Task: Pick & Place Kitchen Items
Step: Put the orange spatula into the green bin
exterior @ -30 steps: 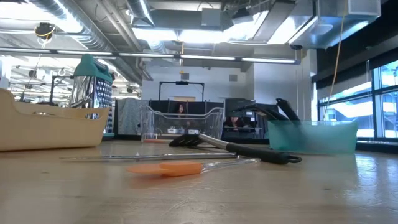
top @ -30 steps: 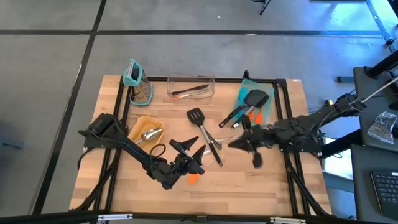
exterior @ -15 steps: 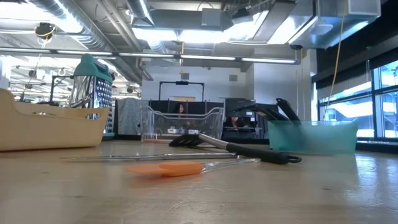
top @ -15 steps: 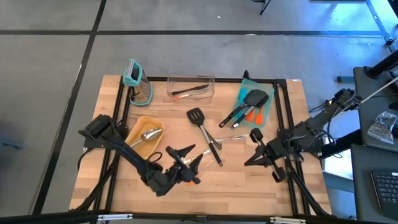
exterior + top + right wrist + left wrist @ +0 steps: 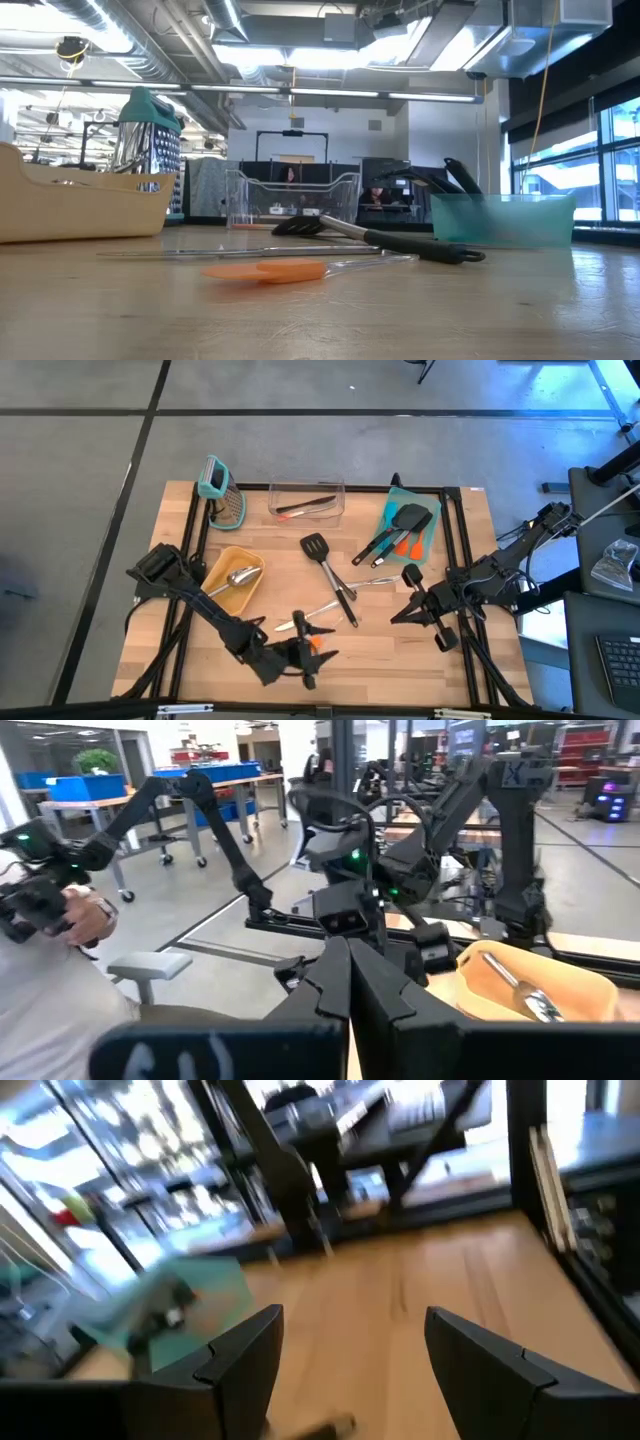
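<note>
My left gripper stands open near the table's front edge, pointing about level toward the right, with nothing between its fingers. An orange spatula lies flat on the wood just beside it. A black slotted turner and thin metal pieces lie mid-table. My right gripper hangs shut and empty above the table's right part.
A teal tray with black turners and an orange spatula is at the back right. A clear container, a teal grater and a yellow bin with a silver scoop stand behind. A person is beyond the table.
My left gripper has moved toward the near edge and a little right, tipping from a slant to about level and rolling as it went; it stays open. My right gripper has drawn back from mid-table toward the right and near edge, then held still. The utensils have not moved.
</note>
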### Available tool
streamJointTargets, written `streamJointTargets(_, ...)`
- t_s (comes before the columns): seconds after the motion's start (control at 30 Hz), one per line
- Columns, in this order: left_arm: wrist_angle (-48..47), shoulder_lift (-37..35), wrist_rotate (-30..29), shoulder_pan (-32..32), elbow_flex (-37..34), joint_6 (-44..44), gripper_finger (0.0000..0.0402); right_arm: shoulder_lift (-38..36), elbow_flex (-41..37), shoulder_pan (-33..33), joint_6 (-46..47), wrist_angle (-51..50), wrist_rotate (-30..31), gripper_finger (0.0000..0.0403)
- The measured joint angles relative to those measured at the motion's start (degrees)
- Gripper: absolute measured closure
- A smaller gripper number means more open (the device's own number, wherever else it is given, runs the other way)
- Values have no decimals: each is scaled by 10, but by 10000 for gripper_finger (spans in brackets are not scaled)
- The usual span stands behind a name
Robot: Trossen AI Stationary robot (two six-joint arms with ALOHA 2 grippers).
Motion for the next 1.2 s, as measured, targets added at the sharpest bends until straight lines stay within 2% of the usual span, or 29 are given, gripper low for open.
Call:
streamJointTargets(0.13,-139,-44,84,17,0,-98,160,0,0,0,-2,-12,27,403)
streamJointTargets(0.3,-338,-110,271,42,0,-228,160,0,0,-1,-4,-32,79,403)
streamJointTargets(0.4,-388,-135,311,50,0,-279,160,0,0,-1,-7,-44,117,403)
streamJointTargets(0.5,-413,-135,337,54,0,-293,160,0,0,-1,-8,-56,150,403)
streamJointTargets(0.6,-418,-128,334,54,0,-295,160,0,0,-3,-8,-77,163,403)
streamJointTargets(0.77,-445,-108,315,51,0,-296,160,1,0,-22,1,-154,123,396)
streamJointTargets(0.93,-489,-104,368,53,0,-358,160,11,0,-41,12,-207,117,367)
streamJointTargets(1.07,-490,-104,388,41,0,-392,160,31,0,-52,-10,-214,117,345)
streamJointTargets(1.2,-489,-100,384,22,0,-403,160,63,0,-60,-33,-209,105,328)
